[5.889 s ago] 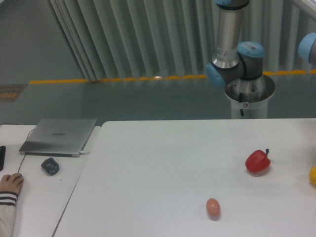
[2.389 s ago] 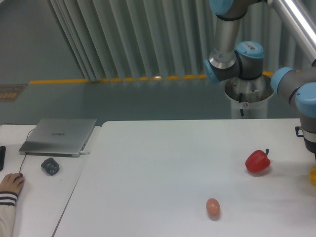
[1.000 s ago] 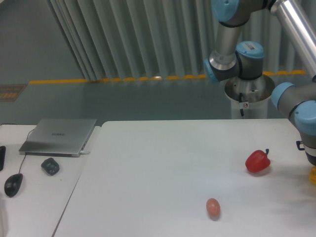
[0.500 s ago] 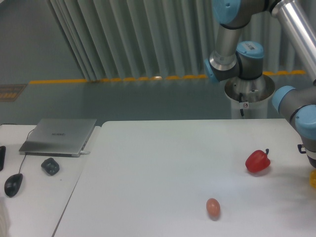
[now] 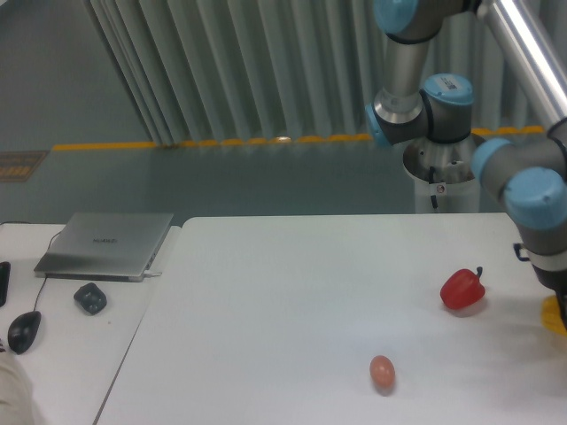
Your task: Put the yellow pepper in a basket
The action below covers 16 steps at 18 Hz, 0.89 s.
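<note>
The yellow pepper (image 5: 553, 314) shows only as a bright yellow sliver at the right edge of the white table (image 5: 292, 301). My gripper (image 5: 557, 297) hangs down at a slight tilt from the blue-and-grey wrist onto it, and its dark body is cut off by the frame edge. I cannot see its fingers, so I cannot tell if it is open or shut on the pepper. No basket is in view.
A red pepper (image 5: 462, 289) with a dark stem lies just left of the gripper. A tan-pink egg (image 5: 382, 371) lies nearer the front. On the side table at left are a laptop (image 5: 106, 243), a dark grey object (image 5: 89, 297) and a mouse (image 5: 24, 330).
The wrist has swung left into the frame, and the yellow sliver now shows slightly further left. The person's hand left the mouse earlier.
</note>
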{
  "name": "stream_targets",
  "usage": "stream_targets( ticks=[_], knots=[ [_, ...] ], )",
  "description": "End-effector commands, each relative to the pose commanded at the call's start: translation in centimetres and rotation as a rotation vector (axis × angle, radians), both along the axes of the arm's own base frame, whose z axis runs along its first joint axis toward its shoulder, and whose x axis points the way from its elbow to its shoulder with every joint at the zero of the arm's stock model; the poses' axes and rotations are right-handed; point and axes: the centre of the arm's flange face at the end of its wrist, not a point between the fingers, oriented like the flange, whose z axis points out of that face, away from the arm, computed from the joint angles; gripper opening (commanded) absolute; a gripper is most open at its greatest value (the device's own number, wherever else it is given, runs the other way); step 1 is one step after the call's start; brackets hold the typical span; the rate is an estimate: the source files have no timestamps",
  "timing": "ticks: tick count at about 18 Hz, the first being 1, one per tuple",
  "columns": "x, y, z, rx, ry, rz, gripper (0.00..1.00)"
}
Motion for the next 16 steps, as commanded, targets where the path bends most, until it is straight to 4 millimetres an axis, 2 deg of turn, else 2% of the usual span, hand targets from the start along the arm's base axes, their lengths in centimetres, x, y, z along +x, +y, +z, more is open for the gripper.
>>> stream_targets(
  ticks=[2,5,7,9,12,13,16],
  knots=[
    [0.1,-0.6,1.7,0.014,0.019,-0.001,0.60],
    [-2.3,-2.8,2.9,0.019,0.031,0.029,0.60],
    [-4.9,-5.5,3.4,0.022,0.018,0.029,0.60],
    [-7.7,-9.1,4.6,0.059,0.002,0.040,0.60],
    [-11.5,-14.2,4.9,0.096,-0.031,0.035,0.60],
    [-12.4,-15.6,4.9,0.108,-0.037,0.040,0.60],
    [-14.4,-18.3,3.9,0.154,-0.071,0.081,0.60]
  ],
)
